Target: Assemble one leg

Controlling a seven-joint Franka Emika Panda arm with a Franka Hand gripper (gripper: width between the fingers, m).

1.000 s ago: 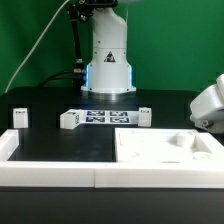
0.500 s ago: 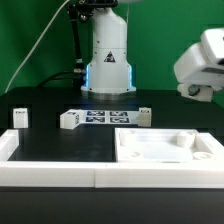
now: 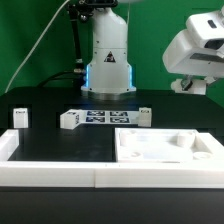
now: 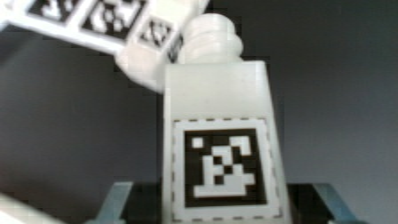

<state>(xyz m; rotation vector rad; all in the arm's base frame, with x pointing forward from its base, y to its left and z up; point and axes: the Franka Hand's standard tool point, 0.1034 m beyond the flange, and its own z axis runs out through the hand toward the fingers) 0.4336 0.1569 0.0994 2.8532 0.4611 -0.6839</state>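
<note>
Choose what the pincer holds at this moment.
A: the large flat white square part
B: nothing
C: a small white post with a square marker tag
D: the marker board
C: in the wrist view the leg, a white post with its black-and-white tag facing the camera, sits clamped in the pincer.

Smooth, matt white plastic of the leg (image 4: 217, 110), with a flat printed black-and-white tag (image 4: 221, 165) on its side. Matt black table (image 3: 60, 145). On the table, smooth white plastic of the square part (image 3: 165, 148) and matt white marker board (image 3: 105, 118). Behind the table, glossy white shell of the robot base (image 3: 108, 50).
</note>
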